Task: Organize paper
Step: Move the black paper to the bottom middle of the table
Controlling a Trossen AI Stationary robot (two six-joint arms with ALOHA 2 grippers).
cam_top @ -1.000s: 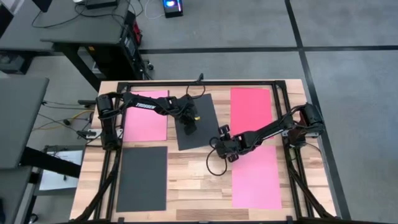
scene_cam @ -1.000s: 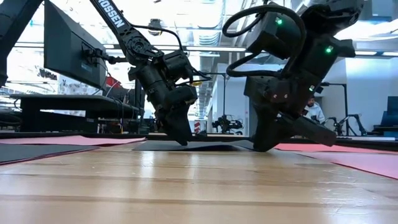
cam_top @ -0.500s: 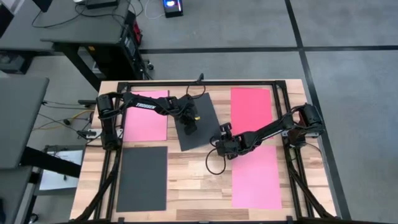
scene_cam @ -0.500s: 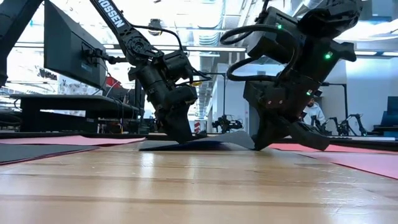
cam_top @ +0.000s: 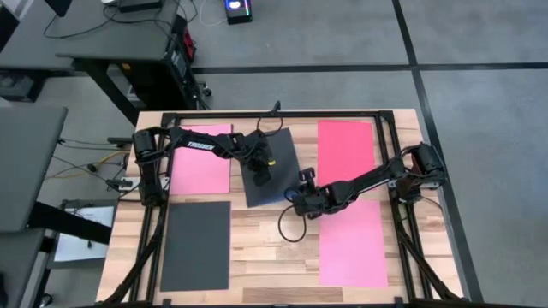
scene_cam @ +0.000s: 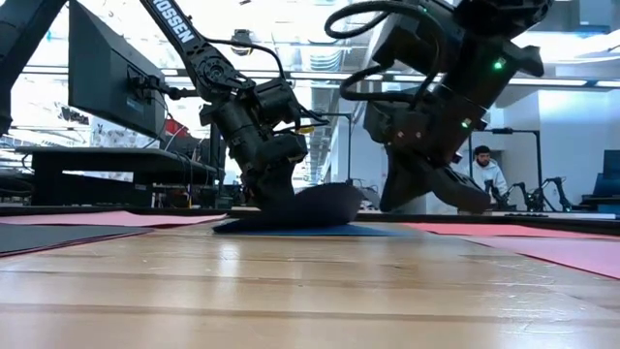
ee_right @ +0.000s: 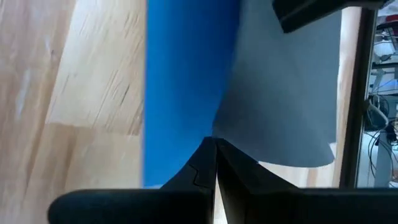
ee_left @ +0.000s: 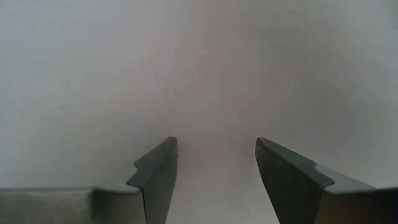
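Observation:
A dark grey sheet of paper (cam_top: 270,162) lies in the middle of the table on top of a blue sheet (ee_right: 186,74). My left gripper (cam_top: 261,177) stands open on the grey sheet's middle. My right gripper (ee_right: 215,142) is shut on that sheet's near right corner, which is raised and curled above the blue sheet (scene_cam: 320,231). The rest of the grey sheet lies flat. My left gripper sets its two spread fingertips (ee_left: 158,174) down on the middle of the grey sheet (ee_left: 211,81), slanting down from the table's left side. The sheet lies flat under them. My right gripper pinches the grey sheet's near right corner (ee_right: 231,138) between its two fingers, one layer, slanting down from the table's right side. The corner is lifted clear of the blue sheet and the paper bows up (scene_cam: 334,199) toward the left gripper.
A pink sheet (cam_top: 201,158) lies at the far left and another dark grey sheet (cam_top: 197,244) at the near left. A red sheet (cam_top: 347,150) lies at the far right, a pink one (cam_top: 353,244) at the near right. A black frame (cam_top: 282,113) runs round the table.
My right gripper has shut on the grey sheet's near right corner, then gone up and toward the table's left edge. That corner has lifted and curled, baring the blue sheet beneath, while the part under my left gripper has stayed flat.

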